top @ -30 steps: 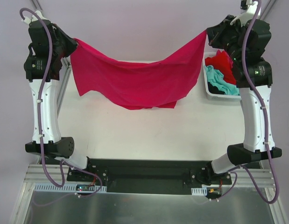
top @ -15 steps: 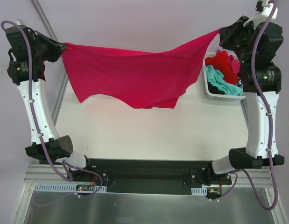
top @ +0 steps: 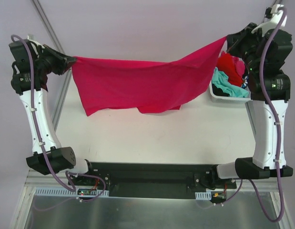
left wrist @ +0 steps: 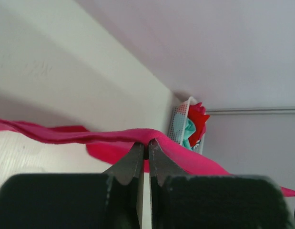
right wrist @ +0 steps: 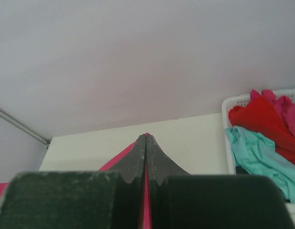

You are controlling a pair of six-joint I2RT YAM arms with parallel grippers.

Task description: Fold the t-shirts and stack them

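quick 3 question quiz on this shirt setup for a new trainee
1. True or false: the large magenta-pink cotton t-shirt lies flat on the white table.
2. The white slotted plastic basket sits beside which arm? A left, B right.
3. Fill in: the left fingers and right fingers are both ___ on the t-shirt.
Key: 1 false, it hangs stretched between the arms; 2 B; 3 shut.

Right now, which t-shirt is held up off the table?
The magenta-pink t-shirt, stretched between the two arms; the red t-shirt and the teal t-shirt lie heaped in the white basket.
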